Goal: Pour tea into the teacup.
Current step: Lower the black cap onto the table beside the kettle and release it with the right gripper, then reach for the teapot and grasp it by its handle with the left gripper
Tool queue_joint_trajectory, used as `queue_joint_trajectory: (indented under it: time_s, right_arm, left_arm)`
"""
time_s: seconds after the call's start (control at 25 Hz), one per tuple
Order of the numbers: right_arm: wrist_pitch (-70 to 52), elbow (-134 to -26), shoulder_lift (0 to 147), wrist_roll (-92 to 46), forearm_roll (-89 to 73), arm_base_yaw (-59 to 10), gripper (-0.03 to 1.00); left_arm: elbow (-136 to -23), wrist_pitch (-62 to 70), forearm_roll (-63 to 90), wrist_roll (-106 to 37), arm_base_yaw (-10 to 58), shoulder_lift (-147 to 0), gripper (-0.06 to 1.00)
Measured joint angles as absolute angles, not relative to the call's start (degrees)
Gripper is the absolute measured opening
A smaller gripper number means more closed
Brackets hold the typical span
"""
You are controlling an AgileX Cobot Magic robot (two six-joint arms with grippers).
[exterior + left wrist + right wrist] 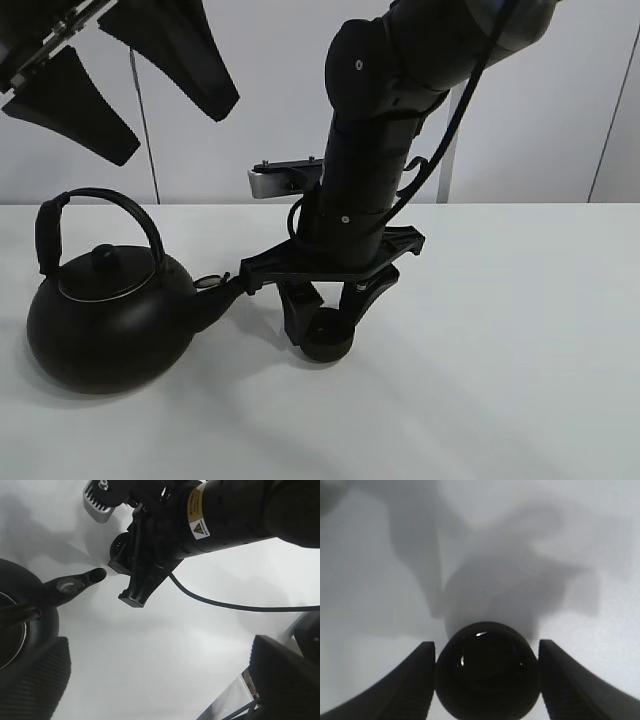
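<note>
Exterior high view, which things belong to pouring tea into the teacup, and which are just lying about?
For the job: teacup, clamped in the right gripper; black kettle, spout toward the cup; left gripper, open, raised clear of the kettle.
Not part of it: white table; black cable on the right arm.

We see the right gripper (327,320) clamped on a small matte-black teacup (325,345), near a big round black kettle (105,325).
</note>
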State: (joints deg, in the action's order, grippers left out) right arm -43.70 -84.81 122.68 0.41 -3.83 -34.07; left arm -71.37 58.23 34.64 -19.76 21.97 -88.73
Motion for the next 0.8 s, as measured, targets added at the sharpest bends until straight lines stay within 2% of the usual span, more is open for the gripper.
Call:
queue_joint_trajectory:
  time_s: [0.12,0.24,0.32,0.8]
  right_arm:
    - [-43.7,-84.8,122.7,0.4,-3.8,-34.1,0.41]
    - [-43.8,-84.8,122.9,0.4,-3.9,-34.1,0.55]
    - [-45.4,-85.5,122.9,0.4,-4.1,-34.1,0.6]
    - [-59.1,-98.7,122.9,1.0,-3.9,-34.1,0.62]
  left_arm:
    - [-71.4,58.2,34.6,-19.8,22.0,-88.7,0.7]
    - [-71.4,58.2,34.6,-19.8,22.0,-88.7,0.7]
    - [-71.4,58.2,34.6,-19.8,22.0,-88.7,0.7]
    - [-71.4,58.2,34.6,-19.8,22.0,-88.7,0.7]
